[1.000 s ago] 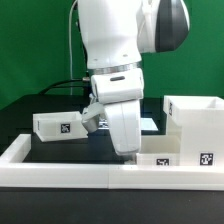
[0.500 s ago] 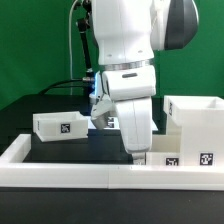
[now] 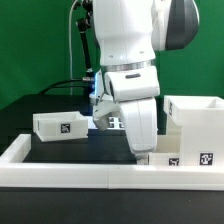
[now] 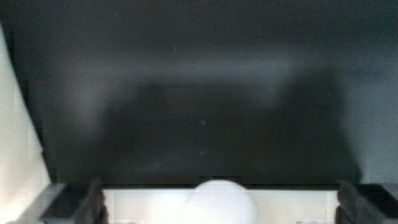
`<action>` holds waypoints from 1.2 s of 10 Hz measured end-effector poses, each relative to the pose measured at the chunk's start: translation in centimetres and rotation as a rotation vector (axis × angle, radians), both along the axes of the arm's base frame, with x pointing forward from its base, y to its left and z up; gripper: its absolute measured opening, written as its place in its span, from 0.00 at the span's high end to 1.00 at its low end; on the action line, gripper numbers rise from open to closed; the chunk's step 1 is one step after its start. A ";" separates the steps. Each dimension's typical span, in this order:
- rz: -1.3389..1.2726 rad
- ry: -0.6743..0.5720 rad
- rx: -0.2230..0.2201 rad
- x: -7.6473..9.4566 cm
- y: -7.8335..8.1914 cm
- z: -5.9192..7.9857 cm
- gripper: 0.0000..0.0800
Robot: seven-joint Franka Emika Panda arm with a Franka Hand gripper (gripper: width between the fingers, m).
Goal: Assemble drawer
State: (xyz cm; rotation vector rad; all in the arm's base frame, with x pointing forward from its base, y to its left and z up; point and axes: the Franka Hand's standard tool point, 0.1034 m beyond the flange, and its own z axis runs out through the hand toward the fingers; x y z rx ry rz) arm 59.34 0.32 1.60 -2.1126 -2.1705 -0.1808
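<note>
Plainly, my gripper (image 4: 217, 192) stands with its fingers (image 4: 71, 205) wide apart, one on each side of a white part low in the wrist view. I take that part for the near tray (image 3: 165, 157), which lies at the front on the exterior view's right, just behind the border wall (image 3: 60, 162). A rounded white piece of it sits midway between my fingers. Whether either pad touches it I cannot tell. The tall case (image 3: 195, 118) stands just beside that tray, farther over on the exterior view's right. The far tray (image 3: 58, 125) lies well apart on the exterior view's left, on the dark table (image 3: 70, 146). The marker board (image 3: 113, 122) shows in part behind my arm.

The trouble I expect comes from crowding. The near tray is hemmed in by the wall in front and the case on its right, so if one finger meets it first as I close, it would likely skid or turn against one of them. A hold on that rounded piece alone looks poor: smooth plastic on a curve could slip out, or the tray could swing and tilt as it lifts. Coming up at a slant, it might catch the wall's top edge or knock the case out of place. My own wrist hides the contact from the exterior view, so any misalignment would be hard to spot there.
</note>
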 end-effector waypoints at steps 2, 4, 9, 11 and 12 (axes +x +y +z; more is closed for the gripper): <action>0.028 -0.004 0.001 0.1 1.5 0.2 0.19; 0.016 -0.001 0.007 0.1 3.1 0.3 0.19; -0.003 0.024 -0.013 0.2 -0.8 0.4 0.19; -0.049 -0.007 -0.029 0.4 -3.8 1.1 0.19; -0.077 -0.025 -0.035 -0.3 -5.2 1.4 0.19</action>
